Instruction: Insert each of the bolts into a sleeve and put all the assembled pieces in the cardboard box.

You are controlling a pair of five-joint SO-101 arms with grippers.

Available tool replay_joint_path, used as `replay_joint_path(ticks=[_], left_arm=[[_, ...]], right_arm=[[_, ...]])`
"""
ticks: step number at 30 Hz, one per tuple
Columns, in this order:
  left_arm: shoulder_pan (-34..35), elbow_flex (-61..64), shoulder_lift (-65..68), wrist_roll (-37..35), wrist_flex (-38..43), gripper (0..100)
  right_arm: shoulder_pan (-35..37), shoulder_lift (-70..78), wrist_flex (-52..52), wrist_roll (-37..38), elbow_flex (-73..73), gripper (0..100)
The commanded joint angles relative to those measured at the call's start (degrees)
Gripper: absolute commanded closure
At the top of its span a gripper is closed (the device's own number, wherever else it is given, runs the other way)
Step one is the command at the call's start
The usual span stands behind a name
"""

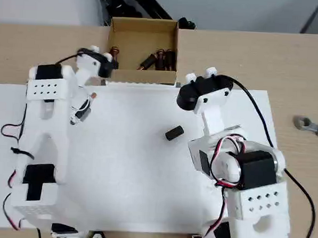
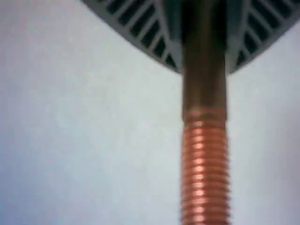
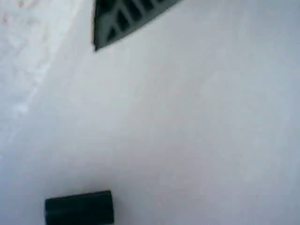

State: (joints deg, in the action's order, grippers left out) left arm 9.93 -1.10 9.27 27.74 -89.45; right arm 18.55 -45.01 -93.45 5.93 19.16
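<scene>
My left gripper (image 2: 204, 56) is shut on a copper bolt (image 2: 205, 154), whose threaded end sticks out past the fingers. In the high view that bolt (image 1: 93, 95) hangs over the far left of the white sheet (image 1: 118, 175), just in front of the cardboard box (image 1: 142, 75). A black sleeve (image 1: 174, 133) lies on its side near the sheet's middle. My right gripper (image 1: 185, 100) hovers just beyond the sleeve, open, with nothing in it. The right wrist view has one finger (image 3: 124, 18) over the sheet and the sleeve (image 3: 79, 208) lying apart from it.
Several assembled bolt-and-sleeve pieces (image 1: 157, 59) lie inside the box at the table's far side. A metal wrench (image 1: 310, 125) rests on the bare wood at the far right. Cables trail from both arms.
</scene>
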Motion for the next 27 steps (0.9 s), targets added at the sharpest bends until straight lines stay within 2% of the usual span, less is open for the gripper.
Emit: replay_joint_path(ticks=[1,6,12,15,19,21,24,27], left_arm=[[0.35,-2.77,-1.58,-6.33,2.64,100],[-0.09,-2.24,-4.92,-10.55,3.25,100],[0.00,0.22,-3.78,-8.97,3.25,100],[0.00,2.33,-2.02,-1.76,3.08,100],[0.35,4.53,0.53,19.16,-0.53,100],[0.09,4.53,0.88,27.25,-3.16,100],[0.00,4.53,1.41,35.16,-5.19,100],[0.18,4.79,2.02,37.71,-4.66,100]], right_arm=[[-0.57,-0.22,2.86,-1.41,-0.26,82.7],[-0.57,4.97,4.18,-6.59,-0.35,82.7],[-0.66,11.03,3.91,-8.53,-3.60,82.8],[-0.66,10.33,3.56,-8.44,-7.21,82.8],[-0.66,9.98,3.56,-8.35,-9.49,82.8],[-0.66,10.07,3.47,-8.35,-9.41,82.8],[-0.66,10.07,2.42,-8.35,-9.32,82.7],[-0.66,10.07,1.80,-8.35,-9.32,82.7]])
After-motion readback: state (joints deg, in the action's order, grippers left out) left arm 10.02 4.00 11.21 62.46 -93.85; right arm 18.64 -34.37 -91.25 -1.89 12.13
